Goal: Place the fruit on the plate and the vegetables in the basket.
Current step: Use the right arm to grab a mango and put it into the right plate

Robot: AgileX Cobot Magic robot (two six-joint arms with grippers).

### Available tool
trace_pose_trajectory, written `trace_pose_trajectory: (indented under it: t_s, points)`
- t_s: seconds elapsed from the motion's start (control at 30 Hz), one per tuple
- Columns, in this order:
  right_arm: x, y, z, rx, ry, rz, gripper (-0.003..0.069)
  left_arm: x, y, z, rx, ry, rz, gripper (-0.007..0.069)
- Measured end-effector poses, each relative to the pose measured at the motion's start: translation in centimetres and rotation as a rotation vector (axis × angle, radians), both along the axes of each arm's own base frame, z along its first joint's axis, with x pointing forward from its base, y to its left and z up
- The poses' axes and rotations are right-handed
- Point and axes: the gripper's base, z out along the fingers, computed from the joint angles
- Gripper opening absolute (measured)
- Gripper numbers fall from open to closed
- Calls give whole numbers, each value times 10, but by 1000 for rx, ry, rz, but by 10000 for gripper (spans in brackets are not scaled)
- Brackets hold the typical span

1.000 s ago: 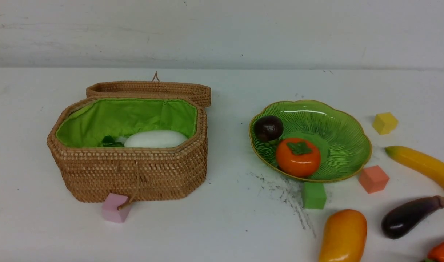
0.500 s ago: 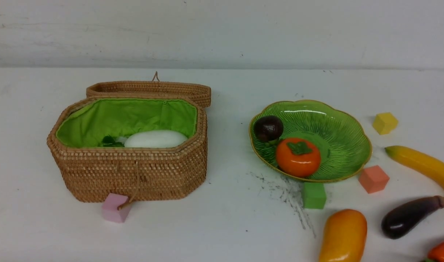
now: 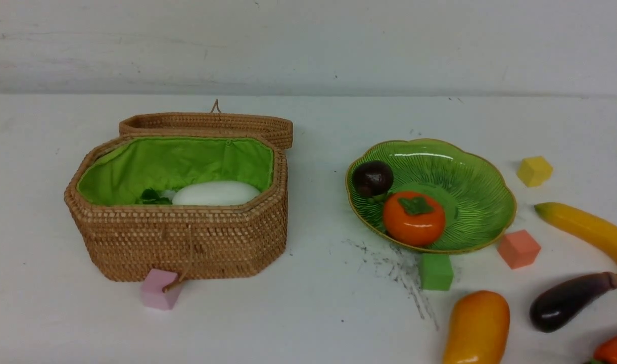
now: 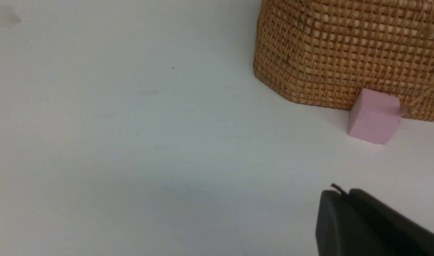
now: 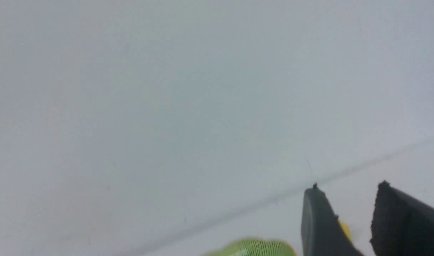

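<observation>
Jaws on left together and empty near pink cube (image 4: pixel 375 115); jaws on right partly apart, empty.

A robotics test bench rather than a home or a kitchen: a plain white table (image 3: pixel 313 323) stands against a bare, scuffed white wall (image 3: pixel 308 45). Laid out on it like props are a woven basket (image 3: pixel 187 242), a green glass plate (image 3: pixel 470 172), glossy toy produce such as a mango (image 3: pixel 476 328), a banana (image 3: pixel 586 230) and an eggplant (image 3: pixel 566 301), and small foam blocks, among them a pink cube (image 3: pixel 159 289), a green cube (image 3: pixel 435 271) and a yellow cube (image 3: pixel 534 171), near dark scuff marks (image 3: pixel 399 268) on the tabletop. The black tips of the left gripper (image 4: pixel 341 193) and the right gripper (image 5: pixel 348 188) show at the edge of the wrist views.
</observation>
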Motion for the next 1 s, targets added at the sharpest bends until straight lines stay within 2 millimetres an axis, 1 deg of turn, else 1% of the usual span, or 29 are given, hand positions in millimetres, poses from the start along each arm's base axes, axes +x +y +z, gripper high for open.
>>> trace_pose_trajectory:
  t_s: [0.07,0.1,0.17,0.2,0.3,0.37,0.4,0.43,0.47,0.5,0.53,0.57,0.6,0.63,0.67,0.7,0.8,0.83,0.93,0.97,1.0]
  points:
    - [-1,-1,3,22,-31,-3,243,0,0,0,0,0,0,22]
    - [-3,-1,10,50,-53,6,243,0,0,0,0,0,0,24]
    - [-8,1,32,81,-75,37,243,0,0,0,0,0,0,27]
    - [-9,1,39,84,-77,46,243,0,0,0,0,0,0,27]
    - [-15,5,79,80,-46,93,243,0,0,0,0,0,0,29]
    - [-13,9,106,53,31,124,243,0,0,0,0,0,0,31]
    - [-8,11,119,28,98,138,243,0,0,0,0,0,0,33]
    - [-3,12,124,8,147,141,243,0,0,0,0,0,0,34]
    - [4,14,134,-32,238,153,243,0,0,0,0,1,0,37]
    - [12,15,137,-68,317,159,243,0,0,0,0,1,0,38]
    - [14,15,136,-69,327,158,243,0,0,0,0,1,0,38]
    - [27,16,137,-132,461,171,243,0,0,0,0,1,0,40]
    - [32,17,135,-150,503,176,243,0,0,0,0,1,0,40]
    - [43,18,129,-174,590,193,243,0,0,0,0,1,0,40]
    - [45,18,128,-174,602,197,243,0,0,0,0,1,0,41]
    - [55,20,121,-162,683,233,243,0,0,0,0,1,0,42]
    - [69,28,106,-112,825,331,243,0,0,0,0,1,0,45]
    - [77,35,96,-148,922,425,244,0,0,0,0,1,0,48]
    - [90,48,80,-178,1053,579,259,0,0,0,0,1,0,50]
    - [96,53,73,-171,1106,635,275,0,0,0,0,1,0,50]
    - [97,53,72,-165,1117,641,278,0,0,0,0,1,0,50]
